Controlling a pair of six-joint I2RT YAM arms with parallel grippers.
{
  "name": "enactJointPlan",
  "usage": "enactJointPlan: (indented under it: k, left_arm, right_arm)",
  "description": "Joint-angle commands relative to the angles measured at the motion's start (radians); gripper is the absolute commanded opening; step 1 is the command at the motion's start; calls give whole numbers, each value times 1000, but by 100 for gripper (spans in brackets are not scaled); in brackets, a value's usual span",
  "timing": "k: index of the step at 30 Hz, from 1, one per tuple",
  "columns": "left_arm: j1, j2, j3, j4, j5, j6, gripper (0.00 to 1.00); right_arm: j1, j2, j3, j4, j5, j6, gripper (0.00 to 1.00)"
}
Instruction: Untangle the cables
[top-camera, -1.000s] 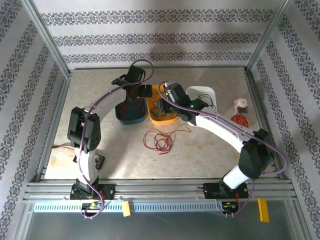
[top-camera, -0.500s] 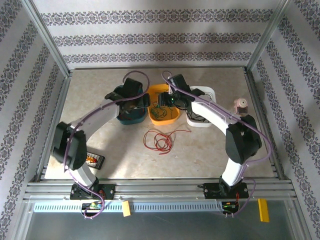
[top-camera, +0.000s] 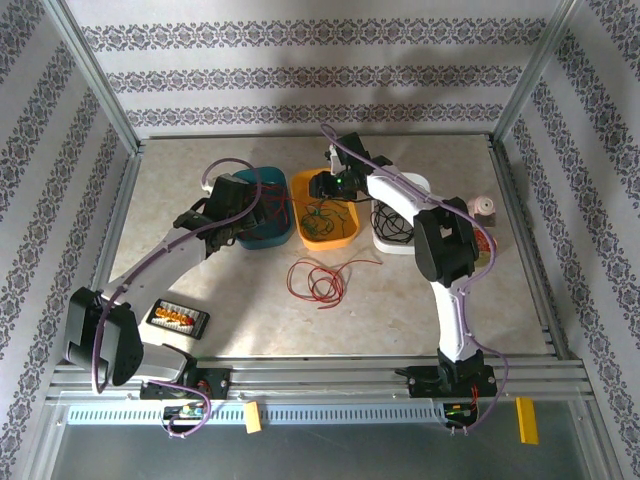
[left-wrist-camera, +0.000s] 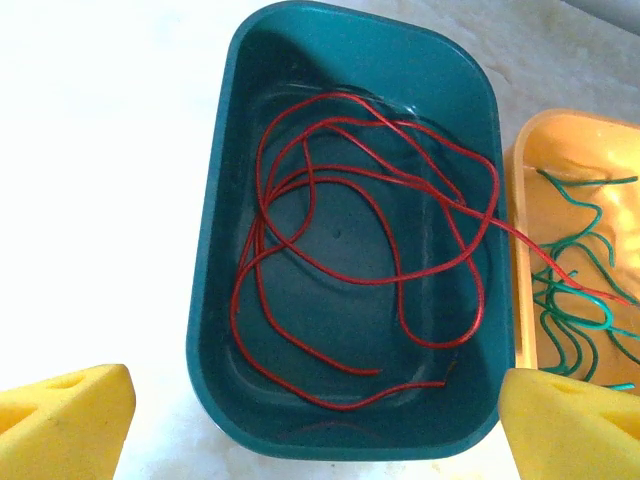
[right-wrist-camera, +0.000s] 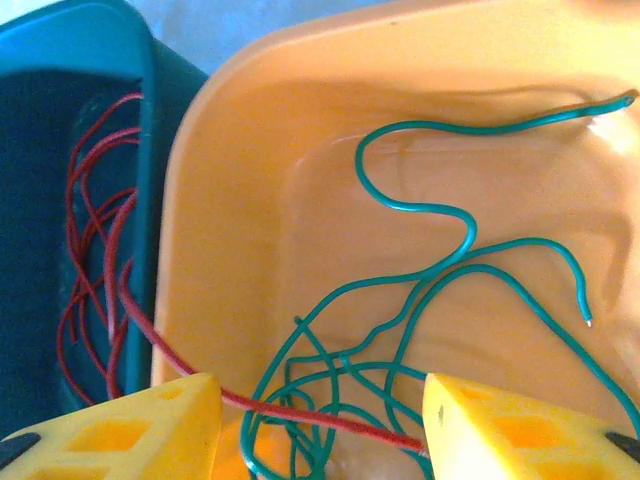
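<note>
The right hand (right-wrist-camera: 315, 420), half spread, hangs over the orange bin (right-wrist-camera: 240, 200). I'd pinch only the red cable (right-wrist-camera: 165, 355) crossing just between its fingers (right-wrist-camera: 130, 420), clear of the thin green cables (right-wrist-camera: 410, 207) curling beyond. The left hand (left-wrist-camera: 315, 410), spread wide, hovers above the teal bin (left-wrist-camera: 212, 260) of loose red loops.

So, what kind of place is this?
Probably a robot test cell in a lab: an aluminium frame encloses the table, patterned wall panels surround it, and two robot arms are bolted at its near edge.
</note>
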Motion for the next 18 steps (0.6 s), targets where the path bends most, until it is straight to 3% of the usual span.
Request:
enactJointPlan:
  k: [1,18]
  left_arm:
    - [16,-16,2,5,-12,-11,94]
    - [17,-7,1,14,8,-11,94]
  right_arm:
    - [-2,30,33,-38,-53,-26,56]
    - [5,31,-31,0,-71,2,54]
